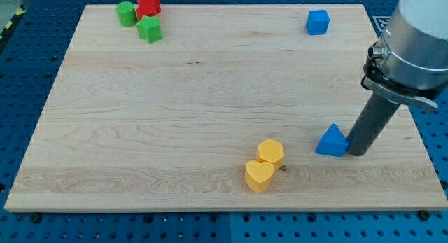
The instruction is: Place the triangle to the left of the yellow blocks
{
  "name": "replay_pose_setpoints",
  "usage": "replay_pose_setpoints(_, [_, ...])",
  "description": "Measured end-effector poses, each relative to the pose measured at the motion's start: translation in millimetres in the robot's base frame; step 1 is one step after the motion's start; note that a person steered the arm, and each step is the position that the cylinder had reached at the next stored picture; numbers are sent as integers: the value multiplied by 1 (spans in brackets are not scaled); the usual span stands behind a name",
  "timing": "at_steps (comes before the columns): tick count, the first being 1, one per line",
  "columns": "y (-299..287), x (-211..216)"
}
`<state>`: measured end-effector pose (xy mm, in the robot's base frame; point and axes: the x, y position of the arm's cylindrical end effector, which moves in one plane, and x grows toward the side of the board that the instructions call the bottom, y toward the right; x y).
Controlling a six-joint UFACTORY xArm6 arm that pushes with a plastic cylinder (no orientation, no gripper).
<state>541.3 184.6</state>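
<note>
rod tip [355, 153] is pressed against the right side of a blue triangle [332, 141]; nothing is held. two yellow blocks [264, 166] lie just left.

Two blue blocks [332, 141], two yellow [264, 166], two green [138, 21], one red [148, 4]

Pale wooden board [175, 96], blue perforated table [28, 54] around it, even light

The arm [420, 40] is cut off by the view's top and right edges
</note>
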Motion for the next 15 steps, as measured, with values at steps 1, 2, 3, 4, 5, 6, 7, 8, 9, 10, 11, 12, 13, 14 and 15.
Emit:
replay_pose_setpoints(1, [-6, -19])
replay_pose_setpoints(2, [-25, -28])
replay_pose_setpoints(3, [-32, -18])
replay_pose_setpoints(4, [9, 5])
replay_pose_setpoints(5, [3, 21])
replay_pose_setpoints(6, [-41, 21])
replay_pose_setpoints(7, [-73, 17])
replay_pose_setpoints(8, [-75, -1])
replay_pose_setpoints(9, [-69, -10])
replay_pose_setpoints(10, [-45, -10])
replay_pose_setpoints(11, [-38, -14])
replay_pose_setpoints(12, [-39, -17])
replay_pose_setpoints(13, [-40, -30])
replay_pose_setpoints(14, [-48, -43])
replay_pose_setpoints(15, [-63, -57])
